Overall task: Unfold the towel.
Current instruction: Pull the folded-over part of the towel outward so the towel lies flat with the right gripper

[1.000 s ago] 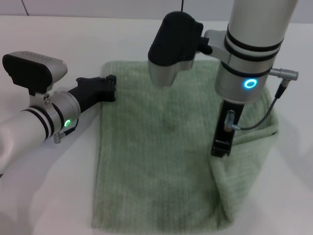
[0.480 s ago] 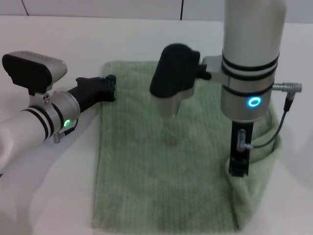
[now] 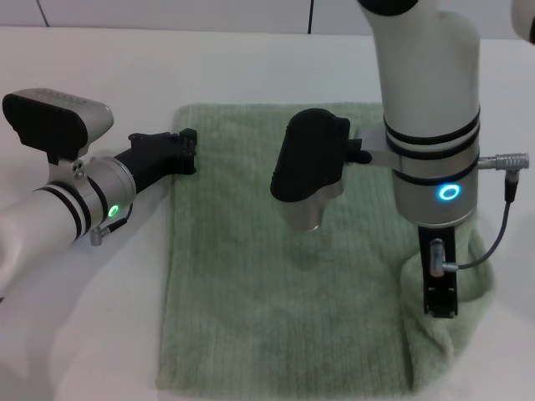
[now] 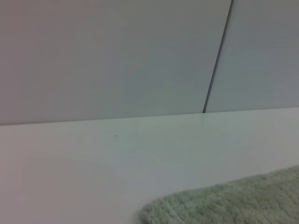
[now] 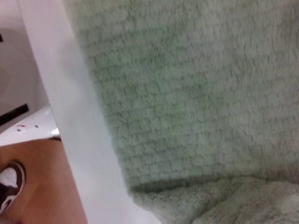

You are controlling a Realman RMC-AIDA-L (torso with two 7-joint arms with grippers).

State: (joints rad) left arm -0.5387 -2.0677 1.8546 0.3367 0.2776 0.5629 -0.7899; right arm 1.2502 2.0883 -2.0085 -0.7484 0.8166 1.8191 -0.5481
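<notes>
Two arms over white table (image 3: pixel 251 58). Towel (image 3: pixel 251 292) lies mostly flat in middle of table, green, ribbed. Right side of towel bunched up in lump near front right corner. Right gripper (image 3: pixel 440 305) points straight down into that lump, touching cloth; cannot tell if fingers open or closed on it. Left gripper (image 3: pixel 185 149) low at towel's back left corner, tips touching edge; cannot tell if pinching. Left wrist view: towel corner (image 4: pixel 224 205) on table, wall (image 4: pixel 117 56) behind.

Right pincer (image 3: pixel 440 307) pointing straight down, left pincer (image 3: pixel 185 150) low, reaching forward
</notes>
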